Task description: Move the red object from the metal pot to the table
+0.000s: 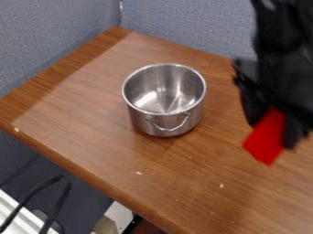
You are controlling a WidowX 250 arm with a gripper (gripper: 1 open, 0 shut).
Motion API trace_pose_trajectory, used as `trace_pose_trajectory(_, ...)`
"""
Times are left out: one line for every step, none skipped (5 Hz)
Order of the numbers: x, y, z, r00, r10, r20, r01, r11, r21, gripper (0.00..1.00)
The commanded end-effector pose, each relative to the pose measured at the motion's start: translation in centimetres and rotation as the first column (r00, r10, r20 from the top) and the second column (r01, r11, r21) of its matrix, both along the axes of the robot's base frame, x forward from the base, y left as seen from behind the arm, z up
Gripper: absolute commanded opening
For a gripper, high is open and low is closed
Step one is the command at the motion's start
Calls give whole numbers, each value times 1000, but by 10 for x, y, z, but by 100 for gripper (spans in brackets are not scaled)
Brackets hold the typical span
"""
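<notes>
Below tool (279,117): red object (264,144) gripped, right of metal pot (164,99).

No text, label, brand, number or sign can be read anywhere.

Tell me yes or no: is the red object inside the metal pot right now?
No, the metal pot is empty and the red object hangs in the gripper over the table.

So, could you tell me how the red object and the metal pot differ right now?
The red object is bright red and blocky, while the metal pot is shiny steel and round. The red object hangs from the gripper over the table, right of the pot in the picture, whereas the metal pot stands upright and empty on the wood. Both look smooth-surfaced.
</notes>
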State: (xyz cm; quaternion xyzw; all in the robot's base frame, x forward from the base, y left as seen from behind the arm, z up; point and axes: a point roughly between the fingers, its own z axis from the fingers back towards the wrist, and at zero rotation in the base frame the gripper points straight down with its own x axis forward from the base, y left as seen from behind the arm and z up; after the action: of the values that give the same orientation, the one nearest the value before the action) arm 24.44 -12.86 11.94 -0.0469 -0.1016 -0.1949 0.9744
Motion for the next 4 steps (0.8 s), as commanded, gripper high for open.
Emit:
trace_pose_trajectory(1, -15, -23, 1000, -18, 19, 17, 999, 31, 0)
trace_pose_trajectory(4, -20, -51, 1000, 1, 28, -3, 997, 78, 0)
trace_pose_trajectory(9, -18, -71, 1000, 9, 27, -12, 994, 105, 0)
trace_pose_trajectory(14, -14, -80, 1000, 19, 15, -21, 995, 101, 0)
